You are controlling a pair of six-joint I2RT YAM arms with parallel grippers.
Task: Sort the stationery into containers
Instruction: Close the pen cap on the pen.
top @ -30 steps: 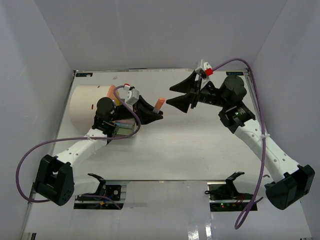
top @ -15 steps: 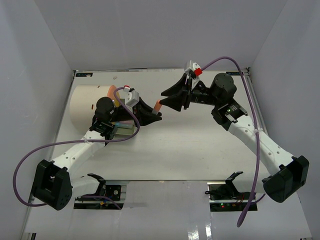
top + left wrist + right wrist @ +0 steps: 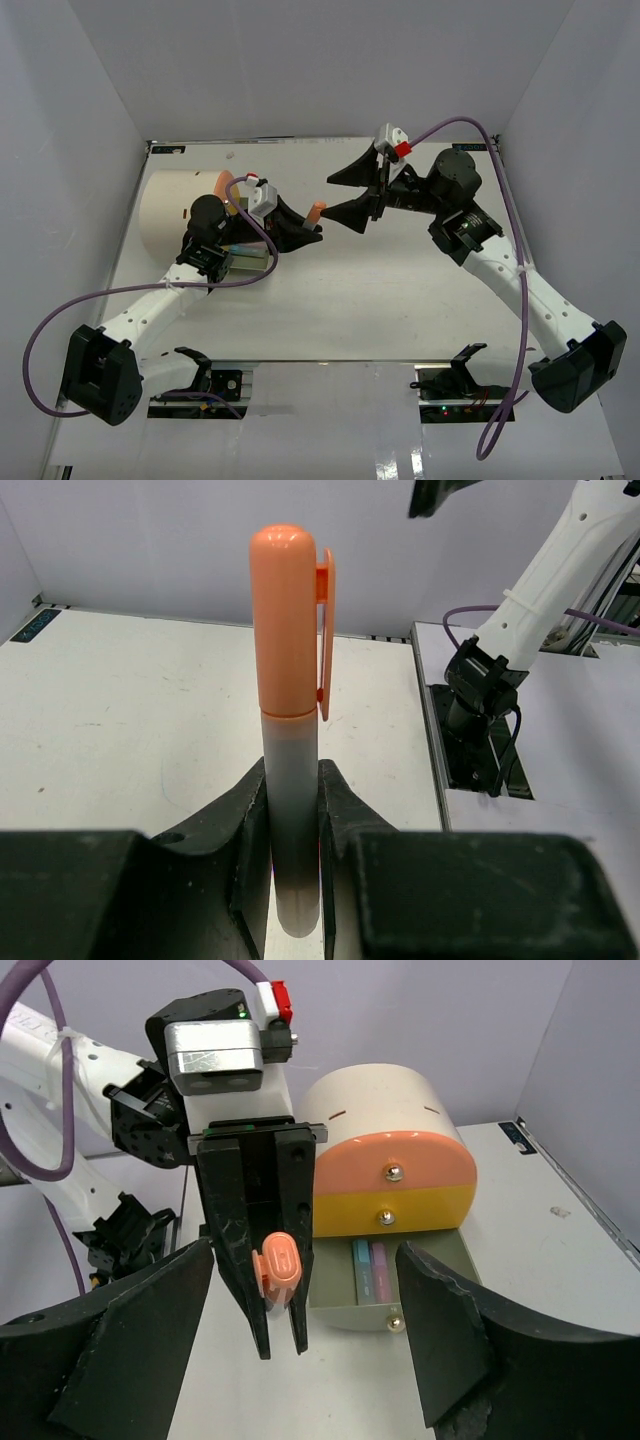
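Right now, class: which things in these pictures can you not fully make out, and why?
- Marker: its lower end, top view, sunk between the left gripper's fingers.
- Open drawer: its left part, right wrist view, behind that gripper; top view, mostly under the left arm.
- Drum: its back, right wrist view, faces away.
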